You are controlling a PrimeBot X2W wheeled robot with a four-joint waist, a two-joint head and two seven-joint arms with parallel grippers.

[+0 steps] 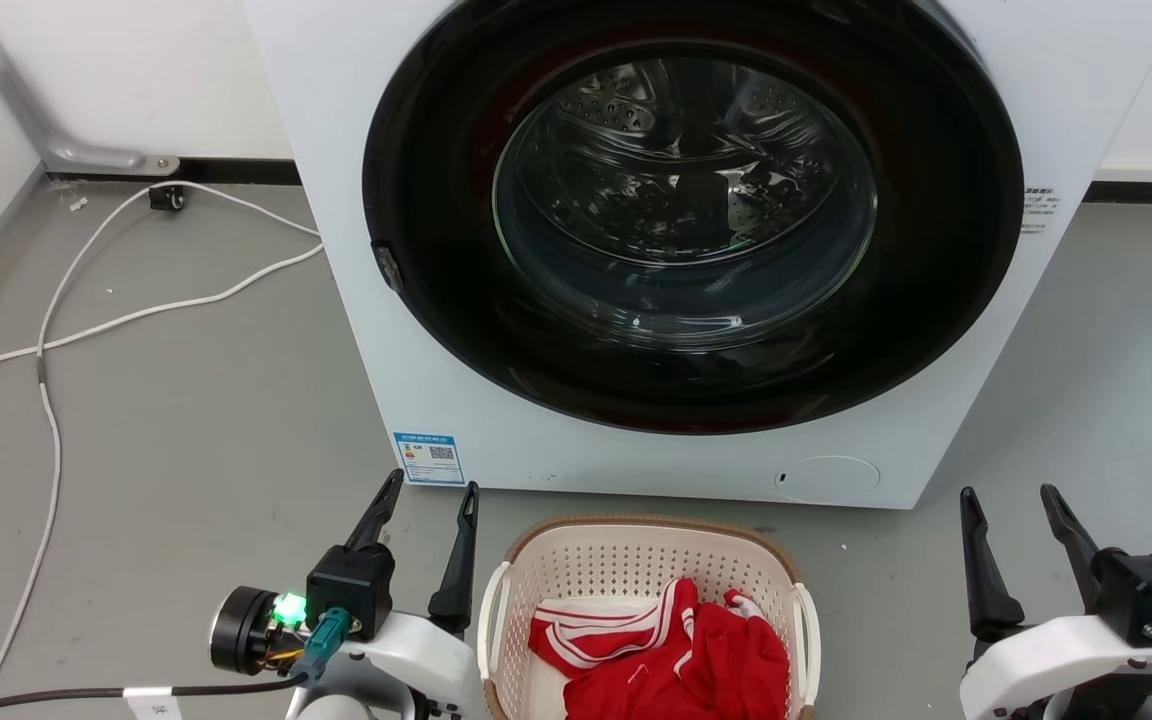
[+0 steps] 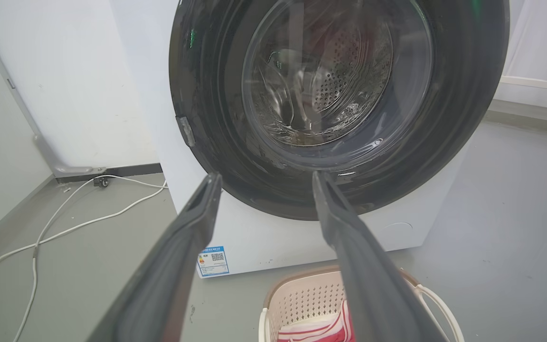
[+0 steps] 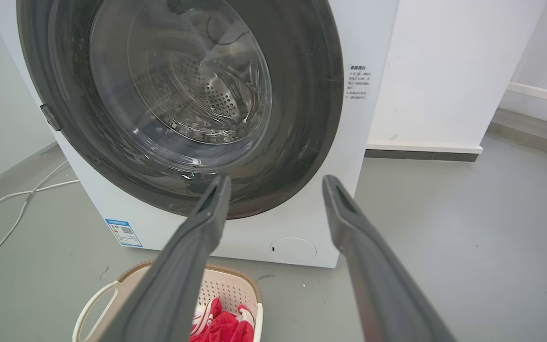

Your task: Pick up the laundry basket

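Observation:
The laundry basket (image 1: pixel 636 560) is a cream perforated tub with a brown rim and white side handles. It stands on the grey floor just in front of the washing machine, with red and white clothing (image 1: pixel 676 650) inside. My left gripper (image 1: pixel 433 492) hovers open just left of the basket, nothing between its fingers. Off to the basket's right, my right gripper (image 1: pixel 1008 493) is open too, a wider gap away. The left wrist view has the basket (image 2: pixel 302 299) low behind the fingers (image 2: pixel 183 247); the right wrist view has the basket (image 3: pixel 226 289) at the bottom left.
The white washing machine (image 1: pixel 456 380) with its shut dark round door (image 1: pixel 696 210) rises right behind the basket. White cables (image 1: pixel 86 320) trail across the floor at the left toward the wall. Open grey floor lies to the right of the machine.

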